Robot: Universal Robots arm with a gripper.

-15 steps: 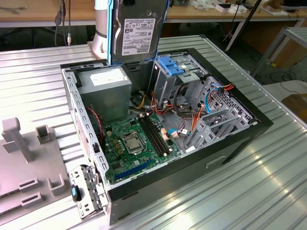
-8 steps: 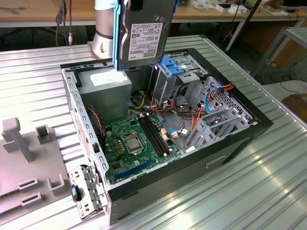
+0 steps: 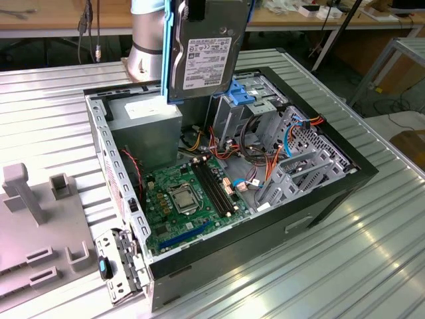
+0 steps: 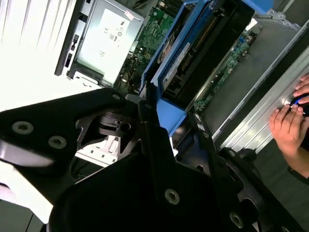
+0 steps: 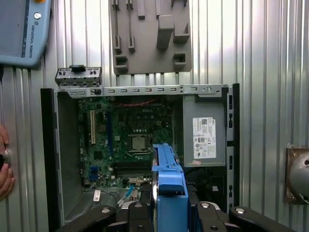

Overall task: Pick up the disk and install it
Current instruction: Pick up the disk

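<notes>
Blue plastic carrier framed the disk (image 3: 202, 50), a grey metal drive with a white-labelled face, hanging upright above the open computer case (image 3: 325, 125) and clear of its rim. In the second wrist view the gripper (image 4: 171, 118) had its 2 jaws clamped on the carrier's near end, 1 on each side, the disk projecting beyond them toward the case interior.

My silver-grey cylindrical metal arm (image 3: 145, 50) is smooth and glossy. My matte black gripper (image 5: 166, 195) is built of angular linked plates studded with round silver screws (image 4: 22, 127).
</notes>
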